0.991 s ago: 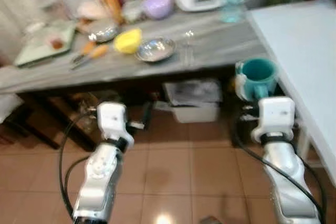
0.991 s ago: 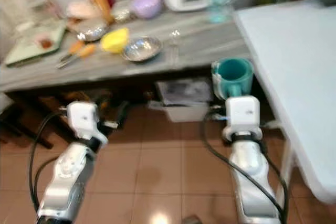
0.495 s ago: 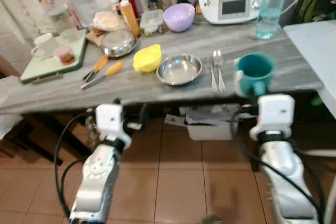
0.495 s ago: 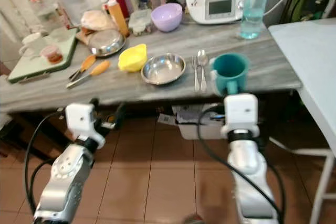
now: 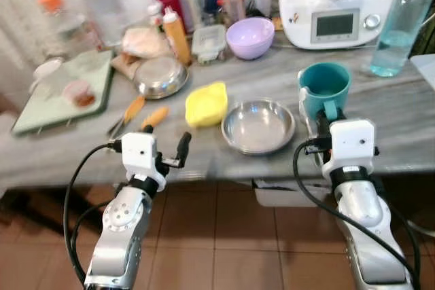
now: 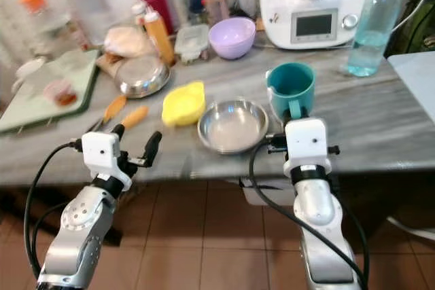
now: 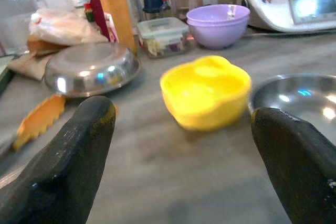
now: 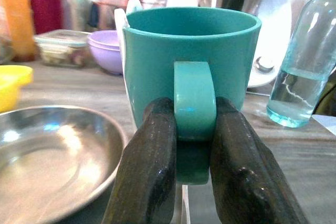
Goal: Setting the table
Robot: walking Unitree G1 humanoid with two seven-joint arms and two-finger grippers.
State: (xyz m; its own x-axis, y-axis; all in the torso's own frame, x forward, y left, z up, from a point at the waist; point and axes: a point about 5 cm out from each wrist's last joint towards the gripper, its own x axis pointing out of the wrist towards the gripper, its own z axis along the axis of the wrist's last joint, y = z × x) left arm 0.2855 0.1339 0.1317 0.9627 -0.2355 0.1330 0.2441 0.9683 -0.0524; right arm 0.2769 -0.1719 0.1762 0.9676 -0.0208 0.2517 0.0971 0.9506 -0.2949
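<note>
Mug (image 8: pixel 191 72) pinched by its handle in my right gripper (image 8: pixel 194 145), left gripper (image 7: pixel 181 129) spread wide just short of the yellow bowl (image 7: pixel 206 92), so I judge table-setting barely begun: steel bowl (image 5: pixel 258 125) beside the mug waits on the counter (image 5: pixel 401 110).

Right tool (image 8: pixel 193 129) clamped (left tool (image 7: pixel 178 145) spread)

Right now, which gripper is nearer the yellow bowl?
Left. The left gripper points straight at the yellow bowl, open, just short of it. The right gripper sits farther right, clamped on the teal mug.
</note>
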